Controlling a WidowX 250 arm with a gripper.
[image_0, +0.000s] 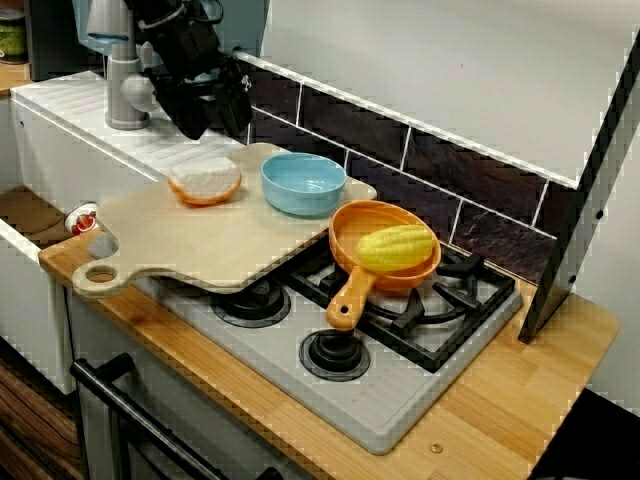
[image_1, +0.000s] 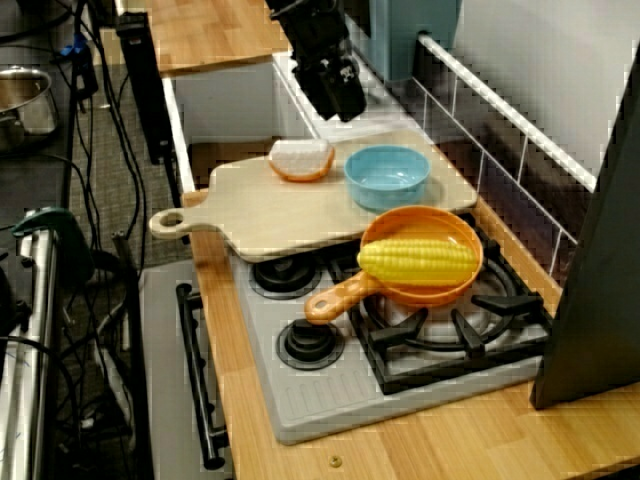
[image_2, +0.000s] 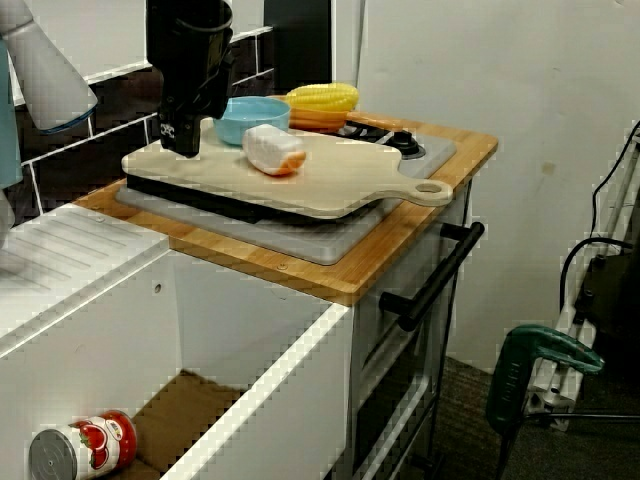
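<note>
The view across the stove toward the tiled wall is taken from left to right. A red-labelled can is seen lying low in the open white compartment. A grey tap is set behind it on the ribbed white surface.

Just right of the tap, the black fingers are held above the far left corner of a pale cutting board. The fingers are spread, though they merge into one dark shape. A piece of bread, white with an orange crust, is laid on the board just in front of the fingers and apart from them. In the view from the sink side, the tips are shown low over the board, with the bread just beside them.

A blue bowl is placed on the board right of the bread. The board is laid across the left burners of the stove. An orange pan is set on the right burner, touching the board's edge, and a corn cob is carried in it. The stove is let into the wooden bench.
</note>
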